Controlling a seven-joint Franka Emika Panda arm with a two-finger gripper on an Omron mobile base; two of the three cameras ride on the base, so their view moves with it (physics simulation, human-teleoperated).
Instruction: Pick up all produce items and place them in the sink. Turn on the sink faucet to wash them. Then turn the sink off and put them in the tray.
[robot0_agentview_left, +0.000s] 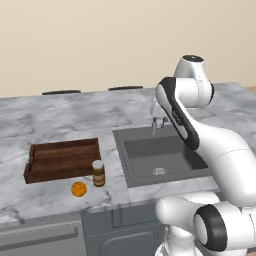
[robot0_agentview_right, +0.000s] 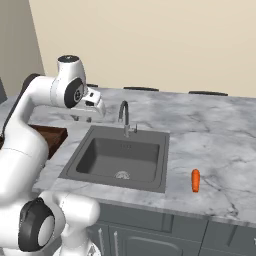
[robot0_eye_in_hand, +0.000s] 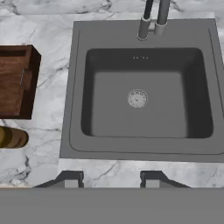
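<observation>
Gripper (robot0_eye_in_hand: 111, 178) hangs above the near edge of the sink (robot0_eye_in_hand: 78, 87); its two fingertips (robot0_eye_in_hand: 70, 179) stand apart with nothing between them, so it's released and holding nothing. In the left base view the arm's elbow blocks most of the faucet (robot0_agentview_right: 125, 117) and the sink's right side. In the hand view the faucet's spout is cut off at the top, and the tray (robot0_agentview_left: 60, 160) left of the sink gets clipped too. The brown jar (robot0_agentview_left: 98, 173) stands just beside the tray's front corner, between the tray and the sink. The orange fruit (robot0_agentview_left: 78, 189) lies left of the sink, near the jar. The carrot (robot0_agentview_right: 195, 180) lies on the marble counter (robot0_agentview_right: 210, 135) right of the sink, well apart from it.
</observation>
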